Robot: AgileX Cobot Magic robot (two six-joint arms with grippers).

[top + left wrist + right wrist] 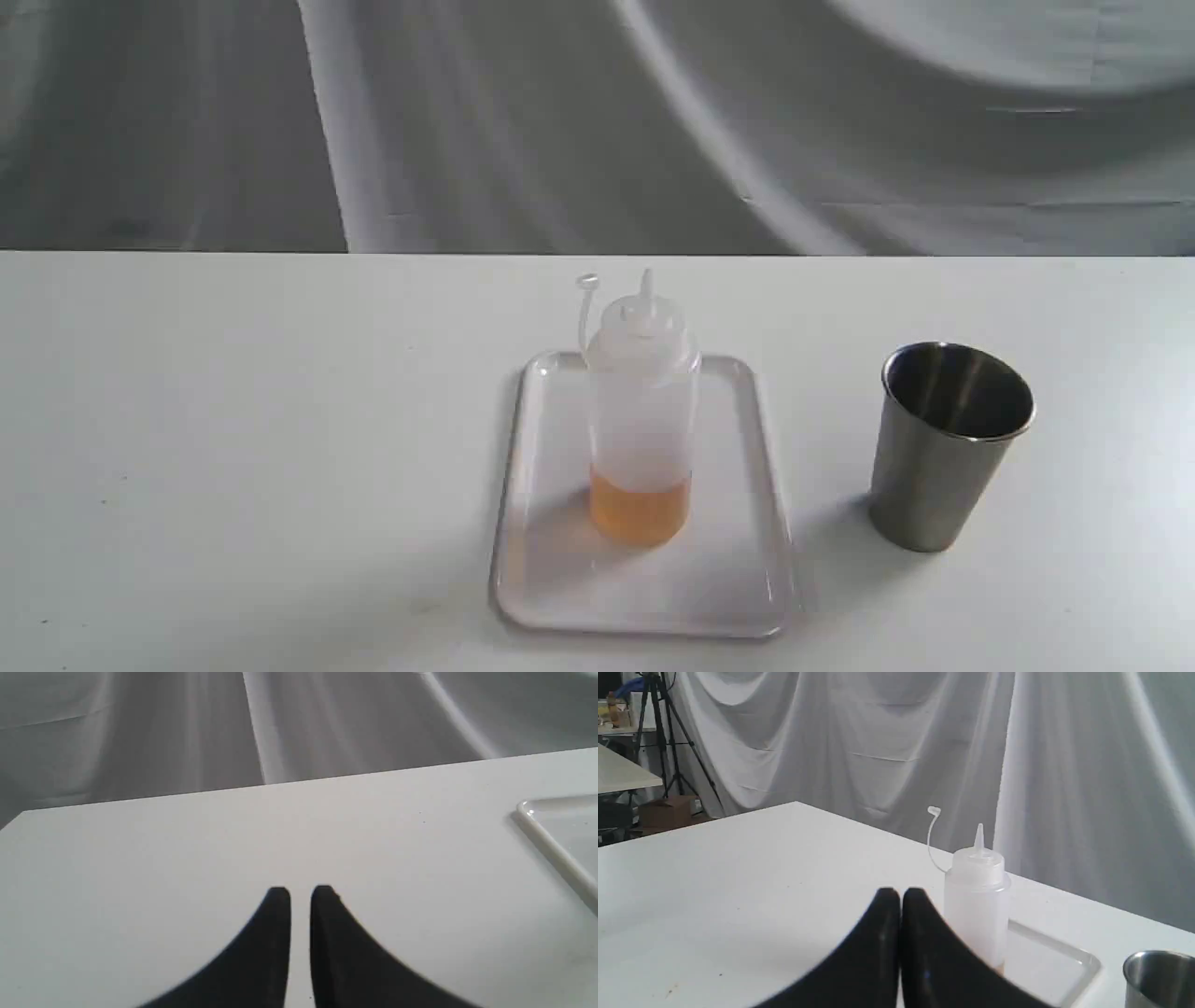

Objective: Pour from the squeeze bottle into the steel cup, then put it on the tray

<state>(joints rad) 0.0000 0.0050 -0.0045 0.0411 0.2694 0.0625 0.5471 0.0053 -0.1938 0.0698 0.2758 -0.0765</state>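
Translucent whitish plastic squeeze bottle (642, 420) stands upright on the flat white rectangular tray (738, 579), nearer the right gripper (900, 895).
Its long axis is vertical, nozzle up. The tapered brushed-steel cup (938, 467) stands apart on the white table (233, 448), on the right arm's side. The right gripper's fingers are pressed together and empty, with the bottle just beyond them. The left gripper (300, 893), all but closed and empty, faces only a tray corner, so the right arm looks better placed.
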